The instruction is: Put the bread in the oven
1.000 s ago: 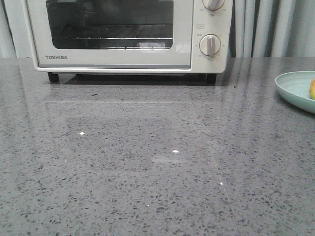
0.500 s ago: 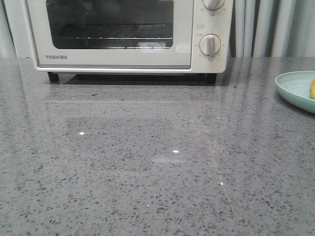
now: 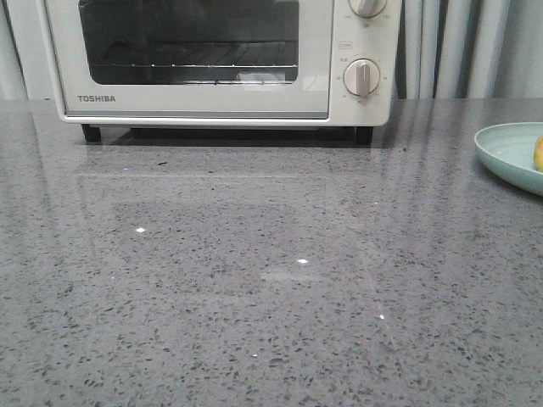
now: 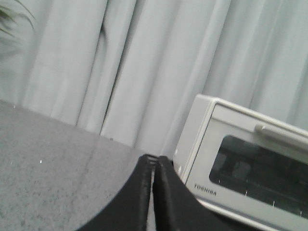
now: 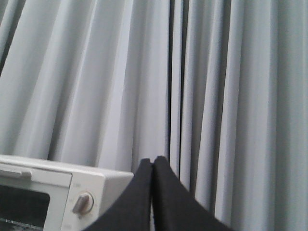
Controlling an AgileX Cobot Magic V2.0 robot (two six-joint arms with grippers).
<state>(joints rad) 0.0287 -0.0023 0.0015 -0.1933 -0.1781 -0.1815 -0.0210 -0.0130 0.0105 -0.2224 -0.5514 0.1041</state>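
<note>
Oven point(image 3: 216, 59) door shut, at back of tabletop point(image 3: 254, 280). Bread point(image 3: 539, 153) on plate point(image 3: 507, 153), far right. Left pincer point(image 4: 153, 166) and right pincer point(image 5: 153, 166) both closed, empty.

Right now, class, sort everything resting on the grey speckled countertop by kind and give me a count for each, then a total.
Cream-white TOSHIBA toaster oven: 1
Pale green round plate: 1
Golden-yellow bread, only a sliver showing at the frame's edge on the plate: 1
Total: 3
</note>
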